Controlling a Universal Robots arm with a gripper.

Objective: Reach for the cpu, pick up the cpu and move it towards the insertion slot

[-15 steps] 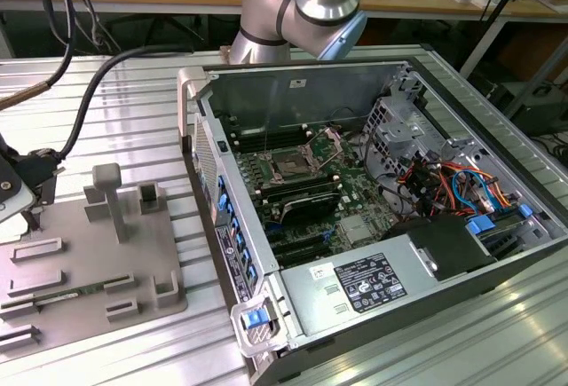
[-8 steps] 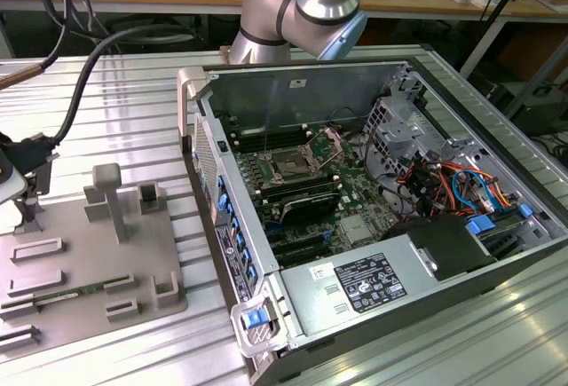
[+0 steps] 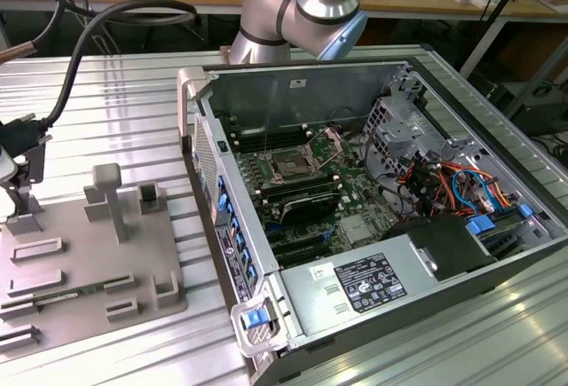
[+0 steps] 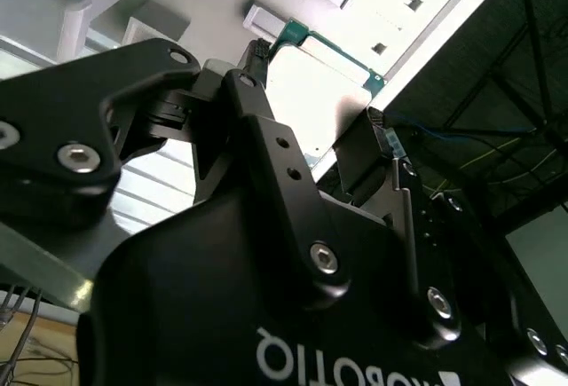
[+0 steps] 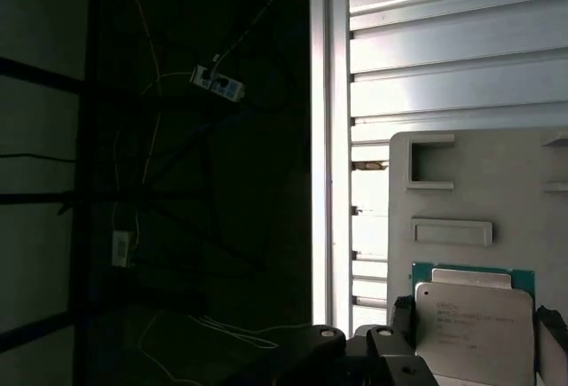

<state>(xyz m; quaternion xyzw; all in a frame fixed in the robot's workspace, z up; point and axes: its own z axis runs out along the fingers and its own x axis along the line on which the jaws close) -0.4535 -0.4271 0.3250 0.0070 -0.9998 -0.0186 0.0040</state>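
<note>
The cpu (image 5: 470, 324) sits flat over the grey tray (image 5: 461, 182), squarely between the gripper (image 4: 319, 91) fingers (image 5: 401, 317) (one on each opposite edge), seemingly clamped on it. The insertion slot (image 3: 291, 166) lies well apart, towards the exterior view's right.

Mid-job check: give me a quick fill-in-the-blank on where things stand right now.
The hand is at the cpu, over the ____ tray.
The insertion slot holds ____ cpu.
The tray lies toward the exterior view's ____ of the case.
Missing: grey; no; left.
</note>
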